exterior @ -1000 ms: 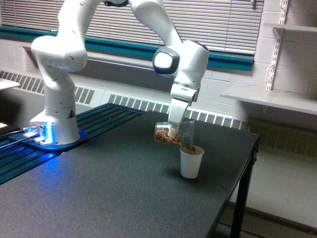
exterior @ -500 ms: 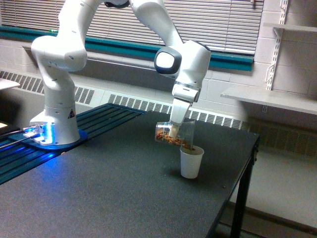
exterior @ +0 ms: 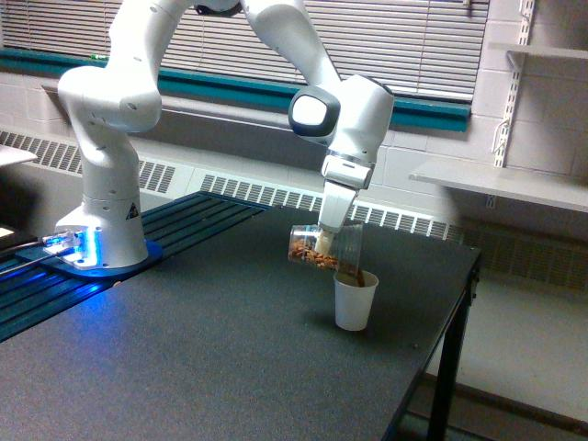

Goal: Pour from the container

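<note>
The container (exterior: 312,250) is a clear plastic cup lying nearly on its side in the air, with brown granular contents along its lower wall. Its mouth points to the exterior view's right and sits just over the rim of a small white paper cup (exterior: 355,303) standing on the table. Brown material shows at the paper cup's top. My gripper (exterior: 326,241) hangs down from the white arm and is shut on the container's middle.
The black table (exterior: 184,367) has its right edge and a leg near the paper cup. The arm's white base (exterior: 101,230) with a blue light stands at the left on a ribbed blue-lit surface. Wall shelves (exterior: 496,184) lie behind on the right.
The arm's wrist and the container have shifted slightly to the right, bringing the container's mouth a little further over the paper cup. The paper cup has stayed put.
</note>
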